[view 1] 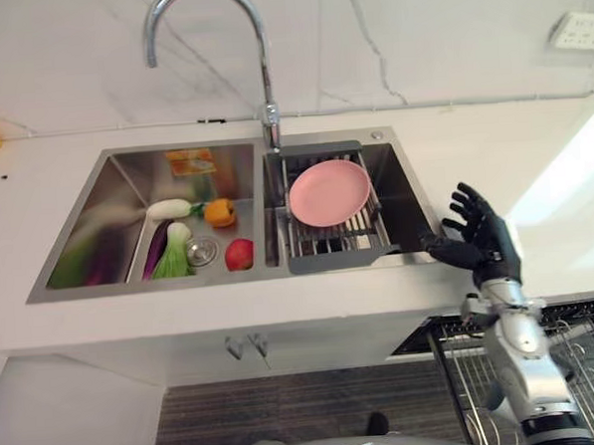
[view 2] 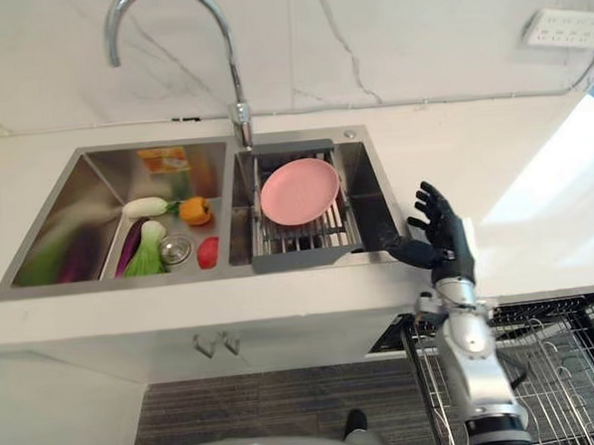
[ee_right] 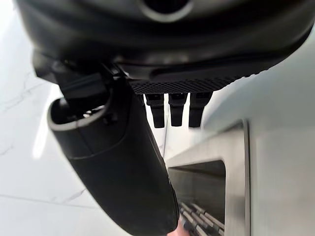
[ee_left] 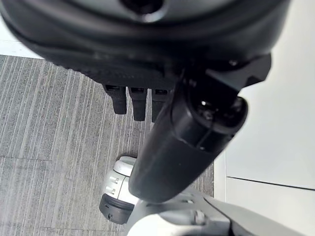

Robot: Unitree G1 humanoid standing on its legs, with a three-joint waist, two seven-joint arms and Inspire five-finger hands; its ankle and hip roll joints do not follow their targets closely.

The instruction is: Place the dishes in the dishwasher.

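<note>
A white worktop point(view 1: 533, 160) carries a double sink point(view 1: 97, 208); the pink plate point(view 1: 328, 192) lies on the sink's drying rack point(view 1: 323, 239), vegetables point(view 1: 179, 244) in its other basin. The right hand point(view 1: 482, 235) hovers beside the sink, fingers point(view 1: 465, 202) spread, holding nothing, above the dishwasher rack point(view 1: 583, 362). The left wrist view shows the left hand point(ee_left: 187, 142) over the floor point(ee_left: 54, 147), fingers straight.

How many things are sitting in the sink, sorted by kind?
Plates: 1, the pink plate on the drying rack.
Vegetables and fruit: 5, in the left basin.
Total: 6.
</note>
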